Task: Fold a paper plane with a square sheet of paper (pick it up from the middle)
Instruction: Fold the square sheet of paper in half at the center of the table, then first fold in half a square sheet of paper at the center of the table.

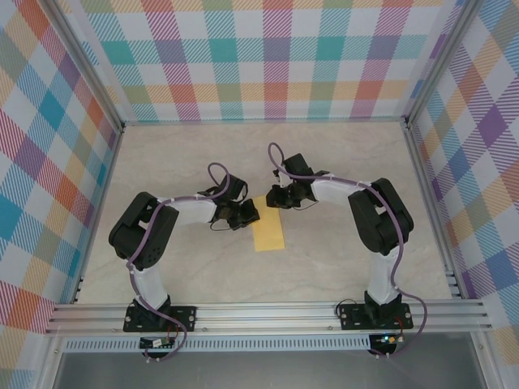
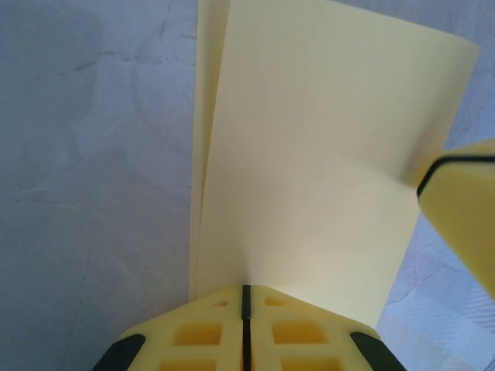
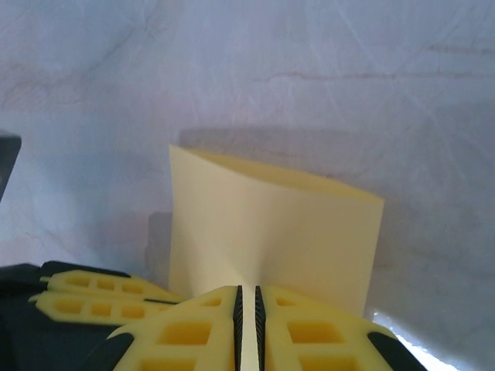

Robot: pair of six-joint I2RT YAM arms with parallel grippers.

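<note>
Together, left gripper (image 2: pixel 246 294) pinches the folded square sheet of paper (image 1: pixel 270 235) at 10 o'clock, right gripper (image 3: pixel 246 294) at 12.

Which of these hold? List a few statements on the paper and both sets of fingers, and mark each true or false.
1. The paper is yellow. True.
2. The left fingers stand wide open. False: they are shut on the paper's edge.
3. The right fingers pinch the paper. True.
4. The paper lies as one flat layer. False: it is folded over, and two layers show in the left wrist view.
</note>
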